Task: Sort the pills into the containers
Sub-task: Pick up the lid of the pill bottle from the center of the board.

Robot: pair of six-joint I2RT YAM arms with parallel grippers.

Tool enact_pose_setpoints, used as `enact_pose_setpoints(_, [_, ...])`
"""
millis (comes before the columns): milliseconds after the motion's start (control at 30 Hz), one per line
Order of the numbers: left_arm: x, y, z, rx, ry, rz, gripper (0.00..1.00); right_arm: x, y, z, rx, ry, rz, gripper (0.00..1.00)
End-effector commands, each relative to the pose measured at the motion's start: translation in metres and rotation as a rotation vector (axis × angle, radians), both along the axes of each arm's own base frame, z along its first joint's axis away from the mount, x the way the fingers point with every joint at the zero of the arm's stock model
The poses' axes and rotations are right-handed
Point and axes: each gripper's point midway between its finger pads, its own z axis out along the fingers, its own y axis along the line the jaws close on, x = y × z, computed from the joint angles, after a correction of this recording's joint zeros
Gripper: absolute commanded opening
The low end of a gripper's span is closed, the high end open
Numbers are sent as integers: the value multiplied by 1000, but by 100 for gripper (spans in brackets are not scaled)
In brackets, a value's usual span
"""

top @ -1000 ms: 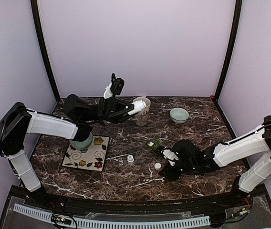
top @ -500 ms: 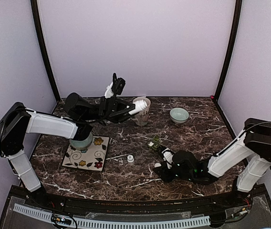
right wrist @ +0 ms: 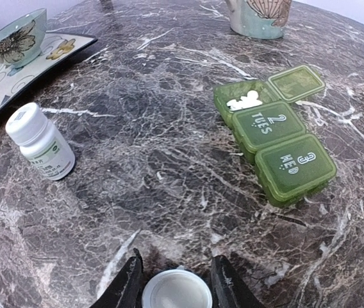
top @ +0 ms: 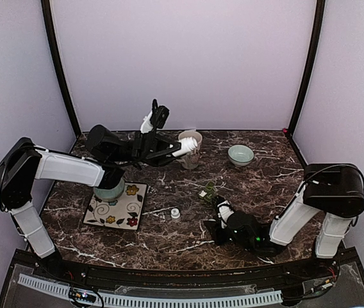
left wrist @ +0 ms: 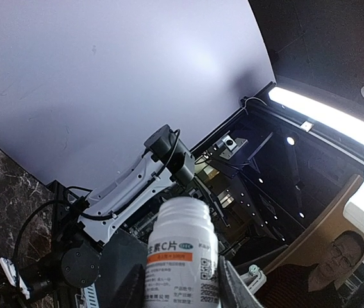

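The containers are a green three-compartment pill box [right wrist: 272, 131] [top: 207, 191] lying on the marble. Its first lid stands open over several white pills [right wrist: 245, 101]; the "2 TUES" and "3 WED" lids are closed. My right gripper [right wrist: 177, 282] [top: 213, 224] is low on the table just in front of the box, its fingers pressed against both sides of a white bottle cap [right wrist: 177, 292]. My left gripper [left wrist: 182, 285] [top: 173, 151] is shut on an uncapped white pill bottle [left wrist: 182, 253] [top: 186, 148], held tilted high above the table.
A small capped white bottle [right wrist: 41, 149] [top: 175, 213] stands left of the pill box. A floral plate [top: 121, 208] carries a teal bowl [top: 108, 190] at the left. Another teal bowl [top: 240, 154] sits at the back right.
The right arm has shifted a little at the table and its jaws have closed in on the white cap. The left arm with the bottle has barely moved.
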Motion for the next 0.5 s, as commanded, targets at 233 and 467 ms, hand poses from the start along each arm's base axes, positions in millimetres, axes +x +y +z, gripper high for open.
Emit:
enact_pose_setpoints(233, [-7, 10, 14, -51, -80, -14, 0, -27, -46, -52, -252, 150, -9, 21])
enact_pose_setpoints(467, [-2, 10, 9, -43, -62, -2, 0, -28, -35, 4, -236, 106, 63, 19])
